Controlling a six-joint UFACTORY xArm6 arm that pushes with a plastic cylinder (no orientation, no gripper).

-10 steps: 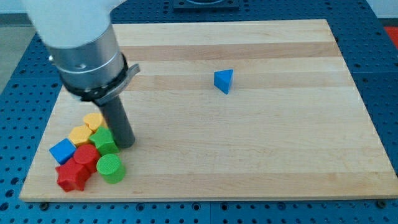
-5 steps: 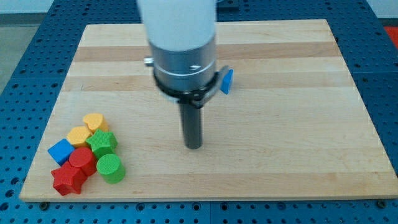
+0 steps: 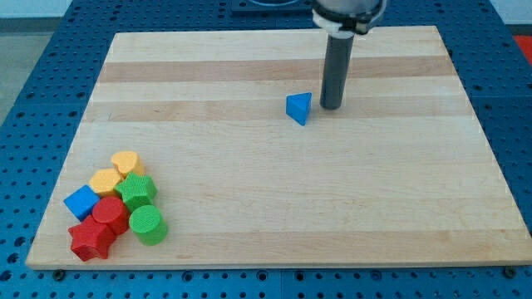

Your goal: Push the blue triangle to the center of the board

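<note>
On the wooden board [image 3: 249, 208], my tip [image 3: 331, 107] (rod upright) stands just right of the blue triangle [image 3: 299, 108].

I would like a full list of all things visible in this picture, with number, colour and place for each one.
blue triangle: 1, blue, upper middle of the board, alone.
blue cube: 1, blue, left edge of the cluster at the view's bottom left.
yellow blocks: 2, yellow, top of the cluster, side by side.
green blocks: 2, green, right side of the cluster; the lower one is a cylinder.
red blocks: 2, red, bottom of the cluster.
wooden board: 1, light wood, fills most of the view.
blue table: 1, blue with holes, around the board.
my tip: 1, dark rod, just to the view's right of the blue triangle.
</note>
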